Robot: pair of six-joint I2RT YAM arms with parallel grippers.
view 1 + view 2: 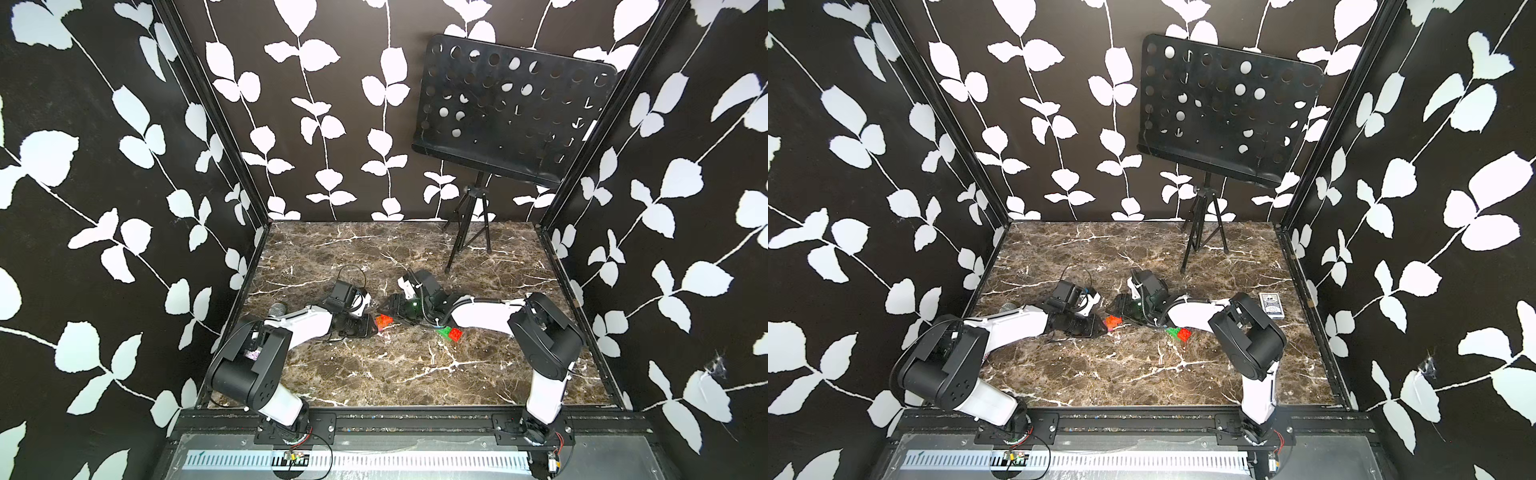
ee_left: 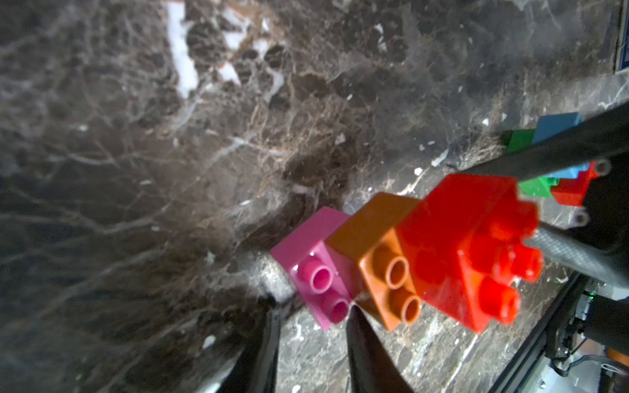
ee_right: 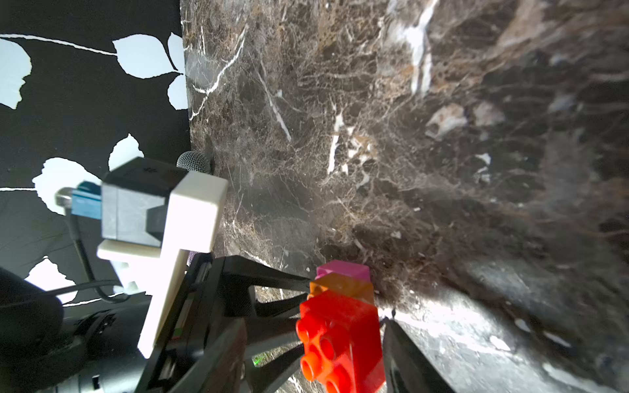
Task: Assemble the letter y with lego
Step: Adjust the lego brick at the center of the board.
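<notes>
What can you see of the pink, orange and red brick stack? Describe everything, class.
The brick stack is three glossy plastic studded squares joined in a stepped row: pink brick, orange brick in the middle, red brick. It spans between the arms over the marble table. The left gripper is open around the pink end; the right gripper is open near the red end.

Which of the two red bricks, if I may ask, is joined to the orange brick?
The red brick stacked in a row with the orange brick and pink brick. The other red brick sits with the green brick and blue brick instead.
</notes>
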